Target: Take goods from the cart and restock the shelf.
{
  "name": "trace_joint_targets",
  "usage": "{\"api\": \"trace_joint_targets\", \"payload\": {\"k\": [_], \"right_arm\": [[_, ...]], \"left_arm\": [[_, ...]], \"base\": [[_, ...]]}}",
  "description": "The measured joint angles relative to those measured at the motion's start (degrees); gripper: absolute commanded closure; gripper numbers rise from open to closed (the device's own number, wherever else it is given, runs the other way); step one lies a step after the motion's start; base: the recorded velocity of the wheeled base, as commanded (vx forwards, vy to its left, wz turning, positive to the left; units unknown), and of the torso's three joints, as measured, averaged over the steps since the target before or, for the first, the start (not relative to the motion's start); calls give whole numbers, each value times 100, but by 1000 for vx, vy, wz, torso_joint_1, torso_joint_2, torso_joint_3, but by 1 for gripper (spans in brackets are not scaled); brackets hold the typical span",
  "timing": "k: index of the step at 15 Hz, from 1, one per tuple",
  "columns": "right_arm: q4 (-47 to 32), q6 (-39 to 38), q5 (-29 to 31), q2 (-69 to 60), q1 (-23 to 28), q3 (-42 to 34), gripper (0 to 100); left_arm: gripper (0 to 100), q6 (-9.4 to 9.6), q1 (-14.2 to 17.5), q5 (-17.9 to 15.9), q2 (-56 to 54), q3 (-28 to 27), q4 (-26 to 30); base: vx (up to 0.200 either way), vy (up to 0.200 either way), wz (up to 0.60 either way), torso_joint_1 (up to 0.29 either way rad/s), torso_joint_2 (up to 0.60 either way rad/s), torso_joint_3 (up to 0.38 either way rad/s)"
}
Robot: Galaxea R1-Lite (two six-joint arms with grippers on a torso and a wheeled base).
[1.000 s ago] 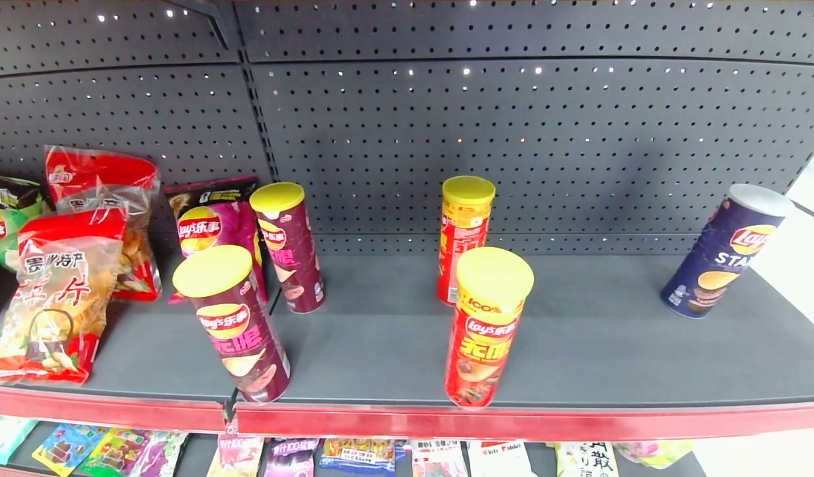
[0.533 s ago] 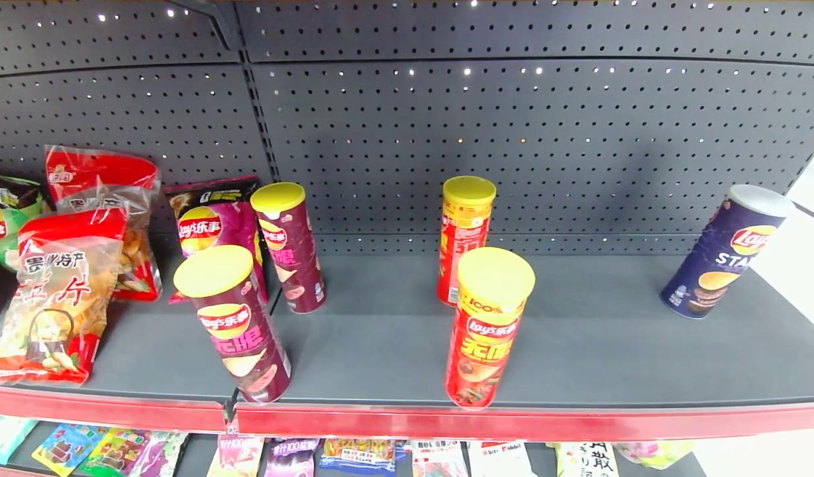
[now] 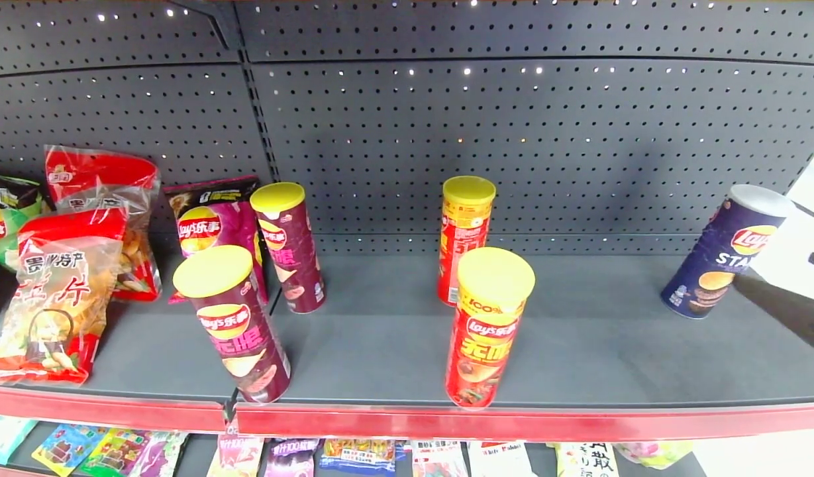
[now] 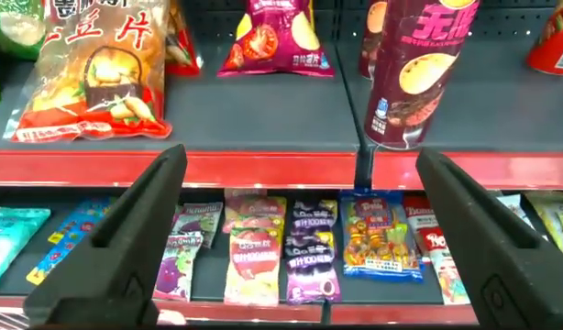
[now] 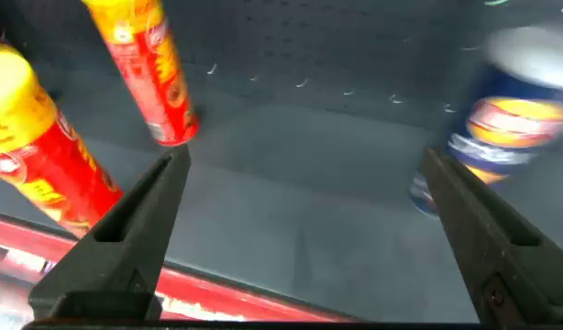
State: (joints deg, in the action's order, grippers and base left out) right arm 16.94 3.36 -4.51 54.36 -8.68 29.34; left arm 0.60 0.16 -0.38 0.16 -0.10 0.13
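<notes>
My left claw (image 4: 300, 158) and right claw (image 5: 306, 158) both gape empty. Smooth chip tubes (image 3: 489, 324) stand upright on the matte grey shelf (image 3: 579, 344); crinkly bags (image 3: 55, 298) crowd its left end, perforated panel (image 3: 512, 132) behind.

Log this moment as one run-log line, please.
left tool: open, empty, before red shelf edge | right tool: open, empty, facing shelf beside blue can

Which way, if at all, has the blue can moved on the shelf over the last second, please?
No. The blue can stands where it did, judged against the pegboard behind it and the red front edge of the shelf.
</notes>
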Motion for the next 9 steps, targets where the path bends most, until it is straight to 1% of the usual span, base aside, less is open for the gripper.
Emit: {"api": "trace_joint_targets", "payload": {"k": [2, 4, 7, 9], "right_arm": [[471, 87, 77, 722, -400, -355, 0], [610, 134, 307, 1196, -785, -713, 0], [649, -13, 766, 1843, -1229, -823, 0], [667, -44, 863, 2243, -1467, -733, 0]], "left_arm": [[0, 2, 0, 2, -9, 0, -2], [0, 2, 0, 2, -11, 0, -4], [0, 6, 0, 16, -13, 0, -4], [0, 11, 0, 35, -13, 0, -4]], "base": [[0, 0, 0, 0, 0, 0], [0, 0, 0, 0, 0, 0], [0, 0, 0, 0, 0, 0], [0, 0, 0, 0, 0, 0]]}}
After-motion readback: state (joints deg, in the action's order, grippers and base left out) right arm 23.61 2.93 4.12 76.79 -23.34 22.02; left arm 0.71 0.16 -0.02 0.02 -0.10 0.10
